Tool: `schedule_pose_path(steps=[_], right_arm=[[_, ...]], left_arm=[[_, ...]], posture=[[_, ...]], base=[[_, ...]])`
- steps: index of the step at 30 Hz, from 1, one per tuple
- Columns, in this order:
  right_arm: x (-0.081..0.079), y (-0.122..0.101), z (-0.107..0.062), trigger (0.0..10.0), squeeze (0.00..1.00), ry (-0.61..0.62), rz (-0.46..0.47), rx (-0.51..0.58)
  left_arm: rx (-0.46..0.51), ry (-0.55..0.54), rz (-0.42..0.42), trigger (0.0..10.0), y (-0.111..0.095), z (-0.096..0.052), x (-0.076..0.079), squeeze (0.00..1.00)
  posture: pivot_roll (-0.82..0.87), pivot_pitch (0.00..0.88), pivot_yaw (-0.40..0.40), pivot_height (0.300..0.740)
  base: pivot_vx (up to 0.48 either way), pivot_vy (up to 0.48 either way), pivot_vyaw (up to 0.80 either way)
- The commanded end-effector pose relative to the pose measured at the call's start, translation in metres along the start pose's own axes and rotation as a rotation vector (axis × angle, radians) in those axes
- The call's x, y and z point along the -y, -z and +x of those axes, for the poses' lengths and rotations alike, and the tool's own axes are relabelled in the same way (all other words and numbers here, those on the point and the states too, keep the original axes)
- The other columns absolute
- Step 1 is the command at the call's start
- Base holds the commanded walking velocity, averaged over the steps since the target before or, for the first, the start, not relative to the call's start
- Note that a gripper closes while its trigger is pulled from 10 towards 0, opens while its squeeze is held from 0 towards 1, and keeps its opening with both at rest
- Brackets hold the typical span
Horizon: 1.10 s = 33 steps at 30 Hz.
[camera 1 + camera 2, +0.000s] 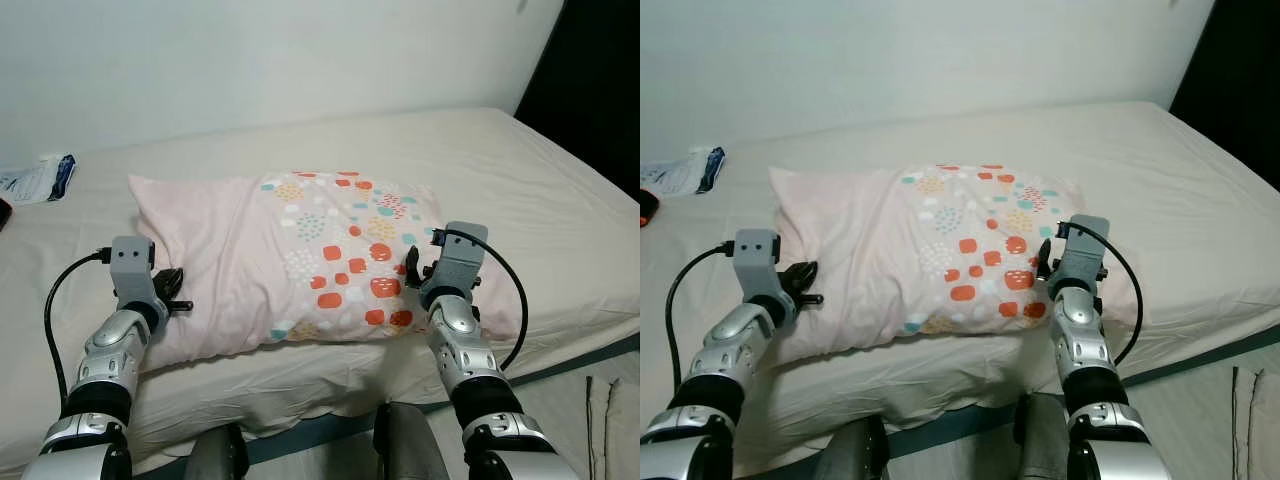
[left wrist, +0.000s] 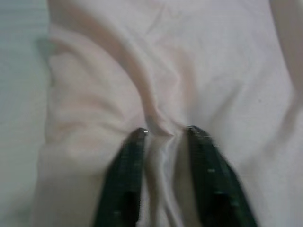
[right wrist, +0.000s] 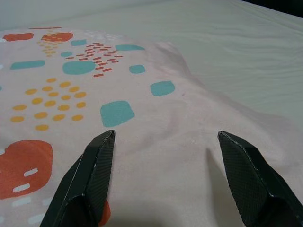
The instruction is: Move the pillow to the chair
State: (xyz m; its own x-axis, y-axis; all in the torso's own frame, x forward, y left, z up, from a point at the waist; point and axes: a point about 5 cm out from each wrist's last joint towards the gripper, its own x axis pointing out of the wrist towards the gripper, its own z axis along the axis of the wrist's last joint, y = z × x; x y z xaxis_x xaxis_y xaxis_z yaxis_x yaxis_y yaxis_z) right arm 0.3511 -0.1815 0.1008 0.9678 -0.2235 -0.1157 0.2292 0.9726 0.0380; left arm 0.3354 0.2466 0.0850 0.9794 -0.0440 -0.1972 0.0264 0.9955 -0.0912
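soft pink patterned pillow (image 1: pixel 300 255) on cream bed (image 1: pixel 560 200); left gripper (image 2: pixel 165 135) pinching a fabric fold; right gripper (image 3: pixel 165 142) spread wide over it.

No words, numbers, brand marks or signs can be read anywhere. The pillow (image 1: pixel 300 255) carries only a printed pattern of orange, teal and yellow blots and dots, not lettering. At about ten o'clock from the pillow, a white-and-blue packet (image 1: pixel 38 178) lies on the bed (image 1: pixel 560 190); any printing on it is too small and blurred to make out.
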Motion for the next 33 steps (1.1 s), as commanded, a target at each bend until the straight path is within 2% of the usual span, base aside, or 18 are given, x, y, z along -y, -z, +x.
schedule_pose_path(steps=[1,3,4,5,11,12,13,14,18,20,22,23,25,29,30,31,32,33], right_arm=[[0.003,0.006,-0.002,10.0,0.00,0.006,0.003,-0.023],[0.003,0.006,-0.002,10.0,0.00,0.007,0.002,-0.025],[0.003,0.006,-0.002,10.0,0.00,0.007,0.002,-0.025],[0.004,0.007,-0.002,10.0,0.00,0.008,0.002,-0.025],[0.005,0.007,-0.003,10.0,0.00,0.009,0.000,-0.026],[0.006,0.007,-0.003,10.0,0.00,0.009,0.000,-0.027],[0.006,0.007,-0.003,10.0,0.00,0.009,0.000,-0.030],[0.006,0.007,-0.003,10.0,0.00,0.009,0.000,-0.030],[0.009,0.009,-0.003,10.0,0.00,0.010,0.014,-0.043],[0.009,0.009,-0.003,10.0,0.00,0.010,0.014,-0.043],[0.009,0.009,-0.003,10.0,0.00,0.010,0.022,-0.048],[0.009,0.009,-0.003,10.0,0.00,0.010,0.022,-0.048],[0.010,0.010,-0.003,10.0,0.00,0.010,0.027,-0.052],[0.009,0.011,-0.004,10.0,0.00,0.008,0.027,-0.056],[0.008,0.010,-0.004,10.0,0.00,0.003,0.027,-0.058],[0.008,0.010,-0.004,10.0,0.00,0.002,0.028,-0.059],[0.007,0.010,-0.003,10.0,0.00,-0.003,0.031,-0.063],[0.007,0.010,-0.003,10.0,0.00,-0.003,0.031,-0.063]], left_arm=[[0.004,-0.047,0.011,10.0,-0.004,-0.001,-0.011,1.00],[0.014,-0.120,0.028,10.0,-0.017,0.001,-0.025,1.00],[0.014,-0.120,0.028,10.0,-0.017,0.001,-0.025,1.00],[0.002,-0.166,0.030,10.0,-0.024,0.001,-0.035,1.00],[-0.031,-0.204,0.022,10.0,-0.027,0.000,-0.046,1.00],[-0.062,-0.199,0.001,10.0,-0.026,0.000,-0.049,1.00],[-0.112,-0.173,-0.034,10.0,-0.022,-0.001,-0.050,1.00],[-0.112,-0.173,-0.034,10.0,-0.022,-0.001,-0.050,1.00],[-0.330,-0.043,-0.148,10.0,0.001,-0.007,-0.047,1.00],[-0.330,-0.043,-0.148,10.0,0.001,-0.007,-0.047,1.00],[-0.342,-0.026,-0.232,10.0,0.000,-0.008,-0.046,1.00],[-0.342,-0.026,-0.232,10.0,0.000,-0.008,-0.046,1.00],[-0.348,-0.001,-0.291,10.0,-0.001,-0.007,-0.044,1.00],[-0.398,-0.046,-0.255,10.0,0.008,-0.009,-0.044,1.00],[-0.425,-0.067,-0.251,10.0,0.016,-0.010,-0.040,0.17],[-0.433,-0.070,-0.252,10.0,0.017,-0.010,-0.040,0.17],[-0.447,-0.045,-0.281,10.0,0.022,-0.009,-0.033,0.00],[-0.447,-0.045,-0.281,10.0,0.022,-0.009,-0.033,0.00]], posture=[[-0.03,0.050,-0.023,0.567],[-0.03,0.056,-0.022,0.567],[-0.03,0.056,-0.022,0.567],[-0.04,0.061,-0.022,0.567],[-0.04,0.068,-0.023,0.567],[-0.04,0.074,-0.021,0.567],[-0.04,0.079,-0.021,0.567],[-0.04,0.079,-0.021,0.567],[-0.04,0.095,-0.016,0.567],[-0.04,0.095,-0.016,0.567],[-0.03,0.099,-0.016,0.567],[-0.03,0.099,-0.016,0.567],[-0.03,0.103,-0.017,0.567],[-0.03,0.106,-0.019,0.567],[-0.04,0.112,-0.022,0.567],[-0.04,0.112,-0.022,0.567],[-0.04,0.117,-0.022,0.567],[-0.04,0.117,-0.022,0.567]], base=[[0.000,0.000,0.00],[0.000,0.000,0.00],[0.000,0.000,0.00],[0.000,0.000,0.00],[0.000,0.000,0.00],[0.000,0.000,0.00],[0.000,0.000,0.00],[0.000,0.000,0.00],[0.000,0.000,0.00],[0.000,0.000,0.00],[0.000,0.000,0.00],[0.000,0.000,0.00],[0.000,0.000,0.00],[0.000,0.000,0.00],[0.000,0.000,0.00],[0.000,0.000,0.00],[0.000,0.000,0.00],[0.000,0.000,0.00]])
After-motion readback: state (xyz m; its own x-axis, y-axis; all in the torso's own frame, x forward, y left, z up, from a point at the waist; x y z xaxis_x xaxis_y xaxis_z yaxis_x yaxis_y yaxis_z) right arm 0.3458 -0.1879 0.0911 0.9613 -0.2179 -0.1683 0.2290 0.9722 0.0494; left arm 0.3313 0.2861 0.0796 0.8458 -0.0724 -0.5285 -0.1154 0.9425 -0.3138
